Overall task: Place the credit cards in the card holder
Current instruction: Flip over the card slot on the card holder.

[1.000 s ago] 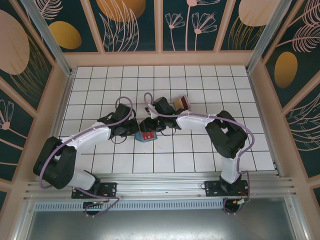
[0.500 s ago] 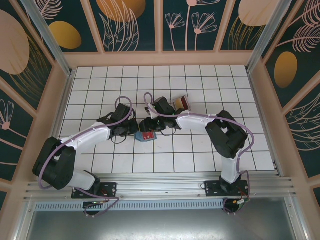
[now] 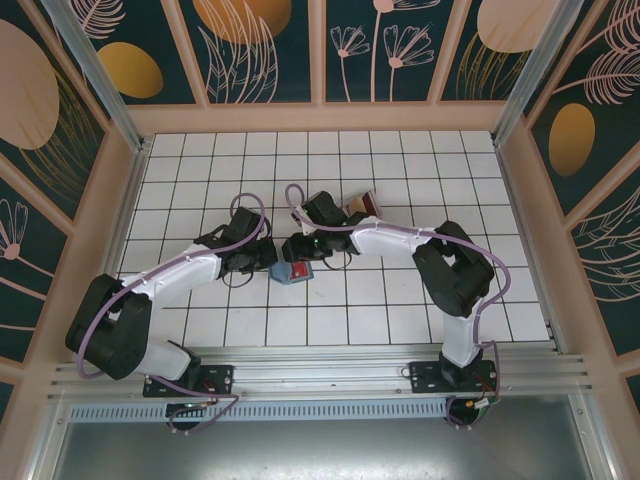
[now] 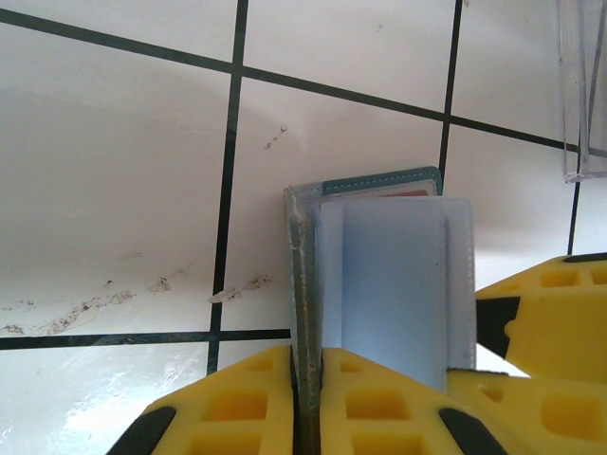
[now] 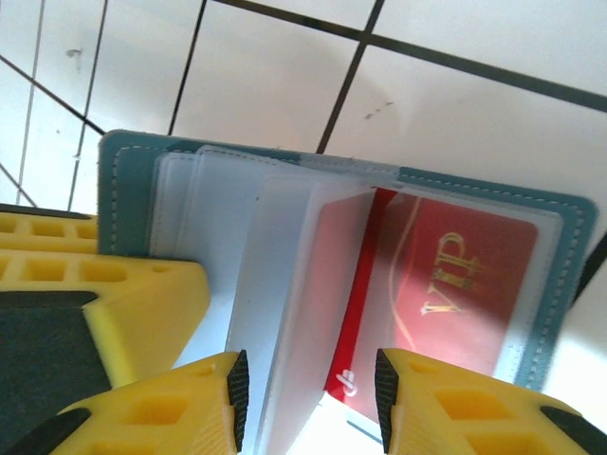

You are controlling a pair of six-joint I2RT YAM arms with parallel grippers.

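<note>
The card holder [image 3: 290, 275] lies open on the white tiles, teal outside with clear sleeves inside [image 5: 128, 190]. A red credit card [image 5: 465, 275] marked VIP lies flat in its right sleeve. My left gripper [image 3: 266, 260] is shut on the holder's cover, seen edge-on between the yellow fingers [image 4: 305, 379]. My right gripper [image 3: 303, 252] hovers over the holder with its jaws apart [image 5: 311, 391]. An upright clear sleeve leaf and the thin edge of a red card stand in that gap, and neither pad visibly touches them.
A clear plastic box [image 3: 362, 206] with tan and dark red contents sits just behind the right arm, and its corner [image 4: 580, 95] shows in the left wrist view. White tiled floor stretches all round, bounded by wooden walls.
The right gripper has edged slightly left over the holder and now covers more of the clear box. The left arm and the holder have not moved.
</note>
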